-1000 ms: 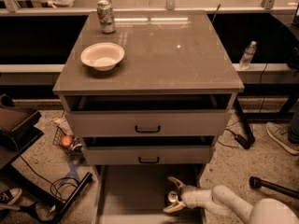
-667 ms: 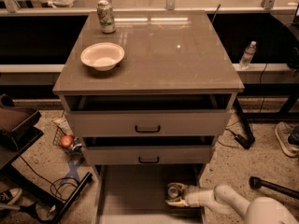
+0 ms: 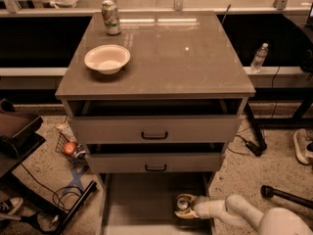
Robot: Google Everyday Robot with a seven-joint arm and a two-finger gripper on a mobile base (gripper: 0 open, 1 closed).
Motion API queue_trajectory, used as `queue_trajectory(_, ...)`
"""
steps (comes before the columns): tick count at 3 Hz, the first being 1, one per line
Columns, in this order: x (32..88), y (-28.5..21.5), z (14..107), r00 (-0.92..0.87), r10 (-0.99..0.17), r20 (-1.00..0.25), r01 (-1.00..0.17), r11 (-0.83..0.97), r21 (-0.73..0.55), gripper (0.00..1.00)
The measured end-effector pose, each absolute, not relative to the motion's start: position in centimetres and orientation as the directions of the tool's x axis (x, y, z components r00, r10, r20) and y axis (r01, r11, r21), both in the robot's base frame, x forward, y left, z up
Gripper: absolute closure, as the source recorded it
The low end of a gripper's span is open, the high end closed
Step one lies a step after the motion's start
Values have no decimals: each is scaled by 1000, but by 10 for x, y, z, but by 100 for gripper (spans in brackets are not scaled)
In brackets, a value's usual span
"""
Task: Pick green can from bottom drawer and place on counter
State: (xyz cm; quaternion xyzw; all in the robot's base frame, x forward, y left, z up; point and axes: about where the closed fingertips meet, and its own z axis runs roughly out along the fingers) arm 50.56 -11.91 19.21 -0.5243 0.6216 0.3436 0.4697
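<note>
Tightened up vs 1 s ago: seeing gripper (image 3: 180,205) fingers (image 3: 189,214) much closer together, snug on either side of green can (image 3: 183,203), against a wide spread around it back then. Hardly any shift in position otherwise, for gripper or can.

Reading gripper as closed on green can, with one finger on far side, one on near side, both touching. Seeing can upright, silver top up, dark body mostly hidden behind fingers.

Located low in bottom drawer (image 3: 142,199), right front area, near right wall. Cannot tell whether resting on drawer floor or just off it. Drawer pulled well out toward camera.

Arm (image 3: 234,213) pose:
- entering from lower right corner, with a fat rounded link at frame edge
- thinner forearm running left, roughly level
- wrist in line with forearm, gripper pointing left into drawer
- all of it lower than middle drawer (image 3: 155,163) front

Up top: tabletop (image 3: 186,58) carrying white bowl (image 3: 107,58) on left side and pale can (image 3: 111,17) at back-left corner, bowl in front of can, not touching. Top drawer (image 3: 154,129) partly out, middle drawer out slightly. Water bottle (image 3: 259,58) standing on ledge behind, to right of cabinet.
</note>
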Motion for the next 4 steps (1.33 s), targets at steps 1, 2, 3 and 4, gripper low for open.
queue_trajectory(1,498,-125,242,30,-286,-958,-971,220,-96,100)
queue_trajectory(2,475,-140,328,32,-226,-974,-968,237,-87,100)
queue_trajectory(3,448,-159,429,-18,-173,-985,-961,273,-31,100)
queue_trajectory(4,441,-180,495,-48,-168,-985,-949,315,-8,100)
